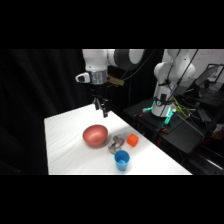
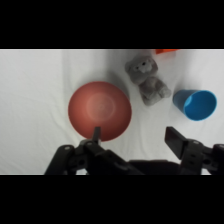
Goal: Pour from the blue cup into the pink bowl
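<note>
Black curtains hang behind a white table [image 1: 70, 145], and from my remote station I see the arm reaching over it from the upper right. The gripper [image 1: 103, 107] hangs above the table's far side, above and behind the bowl [image 1: 95, 135], touching nothing. In the wrist view its two fingers [image 2: 175, 140] stand well apart with only bare table and the bowl's near rim between them, so the jaws are released and carry nothing.

The bowl sits upright near the middle of the table, its hollow facing up; I can make out nothing inside it. The cup [image 1: 121, 160] stands upright at the table's near edge, mouth up, apart from the bowl and in front of the other small things. In the wrist view the cup [image 2: 195, 104] lies off to the right of the bowl [image 2: 100, 110], outside the span of the fingers.

Between bowl and cup lies a small grey toy [image 1: 116, 143], which the wrist view shows as a teddy bear [image 2: 146, 80] on its back. An orange block [image 1: 132, 140] sits just beside the bear, on the side away from the bowl.
</note>
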Tool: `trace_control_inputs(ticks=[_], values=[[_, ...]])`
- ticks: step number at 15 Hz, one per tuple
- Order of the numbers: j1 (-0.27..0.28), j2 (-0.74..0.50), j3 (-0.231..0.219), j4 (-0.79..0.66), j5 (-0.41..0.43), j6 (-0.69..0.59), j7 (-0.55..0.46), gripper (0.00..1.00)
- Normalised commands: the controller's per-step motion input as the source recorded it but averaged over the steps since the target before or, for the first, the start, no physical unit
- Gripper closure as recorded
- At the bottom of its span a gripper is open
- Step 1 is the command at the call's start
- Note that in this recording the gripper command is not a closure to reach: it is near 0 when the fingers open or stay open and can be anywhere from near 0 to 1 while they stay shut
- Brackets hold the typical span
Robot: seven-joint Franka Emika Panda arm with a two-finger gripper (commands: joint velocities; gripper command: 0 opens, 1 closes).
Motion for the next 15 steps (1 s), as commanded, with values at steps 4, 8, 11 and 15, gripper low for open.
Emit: trace_control_inputs(ticks=[4,8,11,15], values=[[0.002,0.0,0.037,0.02,0.028,-0.04,0.04,0.0],[0.083,-0.02,0.102,0.05,0.089,-0.04,0.13,0.0],[0.128,-0.01,0.134,0.05,0.137,0.01,0.16,0.0],[0.135,0.0,0.136,0.0,0.169,0.18,0.13,0.0]])
